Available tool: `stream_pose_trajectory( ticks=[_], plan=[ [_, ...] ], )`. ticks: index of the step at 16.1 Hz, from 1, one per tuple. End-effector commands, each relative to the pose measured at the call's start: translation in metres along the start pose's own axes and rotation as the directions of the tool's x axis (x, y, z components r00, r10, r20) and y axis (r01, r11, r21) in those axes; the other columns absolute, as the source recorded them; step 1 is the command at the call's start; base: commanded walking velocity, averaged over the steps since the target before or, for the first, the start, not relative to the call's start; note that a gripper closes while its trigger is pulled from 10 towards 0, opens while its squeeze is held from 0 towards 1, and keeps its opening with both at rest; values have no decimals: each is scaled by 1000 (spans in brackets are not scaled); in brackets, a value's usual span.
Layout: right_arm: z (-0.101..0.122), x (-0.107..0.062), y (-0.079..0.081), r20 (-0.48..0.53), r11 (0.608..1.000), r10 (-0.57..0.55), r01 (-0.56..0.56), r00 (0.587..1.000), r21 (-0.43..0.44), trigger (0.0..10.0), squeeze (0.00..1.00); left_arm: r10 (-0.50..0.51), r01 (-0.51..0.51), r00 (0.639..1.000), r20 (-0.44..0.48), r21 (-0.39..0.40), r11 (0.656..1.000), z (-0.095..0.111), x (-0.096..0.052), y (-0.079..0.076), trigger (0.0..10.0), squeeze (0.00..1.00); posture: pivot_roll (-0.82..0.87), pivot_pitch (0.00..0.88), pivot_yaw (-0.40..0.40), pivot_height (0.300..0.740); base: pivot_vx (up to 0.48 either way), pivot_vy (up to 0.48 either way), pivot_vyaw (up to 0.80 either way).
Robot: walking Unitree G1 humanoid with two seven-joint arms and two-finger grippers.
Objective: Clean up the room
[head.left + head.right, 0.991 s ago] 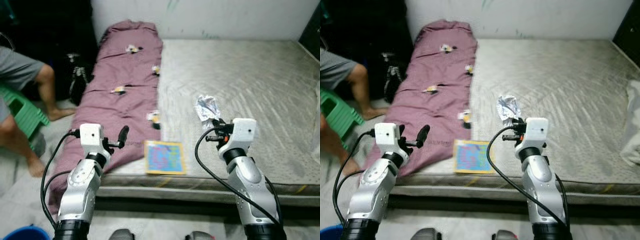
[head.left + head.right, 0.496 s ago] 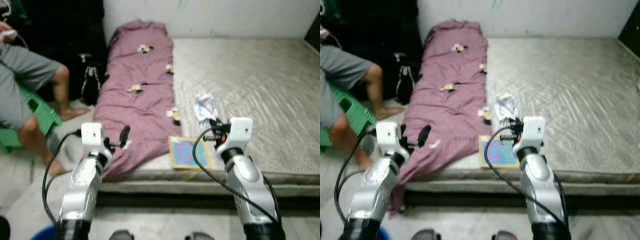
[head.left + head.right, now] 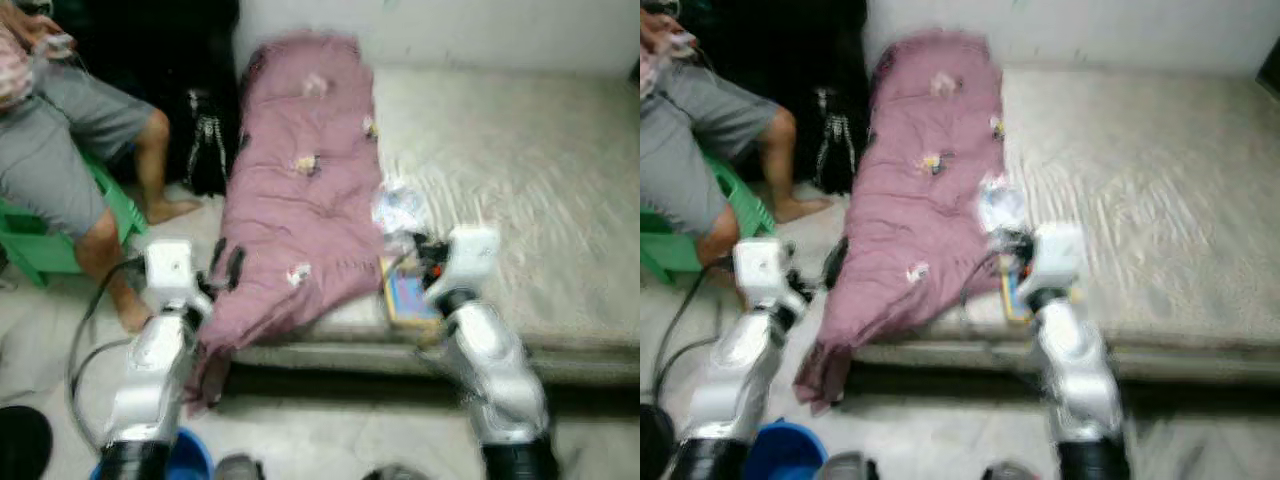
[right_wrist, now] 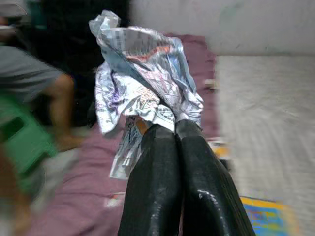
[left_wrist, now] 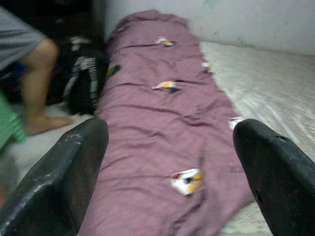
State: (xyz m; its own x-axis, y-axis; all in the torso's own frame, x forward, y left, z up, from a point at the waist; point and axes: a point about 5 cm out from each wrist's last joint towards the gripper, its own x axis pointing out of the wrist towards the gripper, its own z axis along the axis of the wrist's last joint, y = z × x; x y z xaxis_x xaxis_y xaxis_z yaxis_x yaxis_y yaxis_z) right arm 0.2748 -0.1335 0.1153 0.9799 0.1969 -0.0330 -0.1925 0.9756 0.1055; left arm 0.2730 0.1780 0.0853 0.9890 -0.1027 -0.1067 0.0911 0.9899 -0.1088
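The bed point(image 3: 520, 190) has a purple blanket point(image 3: 300, 200) along one side. The right gripper point(image 4: 170, 129) pinches a crumpled wrapper point(image 4: 142, 83) tight above the bed edge. It should keep squeezing while the robot walks. The left gripper point(image 5: 170, 172) hangs with fingers wide, holding nothing.
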Motion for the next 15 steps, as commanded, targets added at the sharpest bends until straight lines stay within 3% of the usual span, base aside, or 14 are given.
stream_pose_trajectory(
  ticks=[1,15],
  plan=[
    [6,0,1,17,1000,10,-9,1000,-12,10000,0,1,-1,1000,4,-5,1000,2,0,0,10000,0,-19,0,0,740,0,0,800],
    [5,-2,4,16,1000,16,-16,1000,-6,10000,0,-49,49,999,4,11,999,3,2,-4,10000,0,-34,0,16,740,0,0,800]
  ],
)
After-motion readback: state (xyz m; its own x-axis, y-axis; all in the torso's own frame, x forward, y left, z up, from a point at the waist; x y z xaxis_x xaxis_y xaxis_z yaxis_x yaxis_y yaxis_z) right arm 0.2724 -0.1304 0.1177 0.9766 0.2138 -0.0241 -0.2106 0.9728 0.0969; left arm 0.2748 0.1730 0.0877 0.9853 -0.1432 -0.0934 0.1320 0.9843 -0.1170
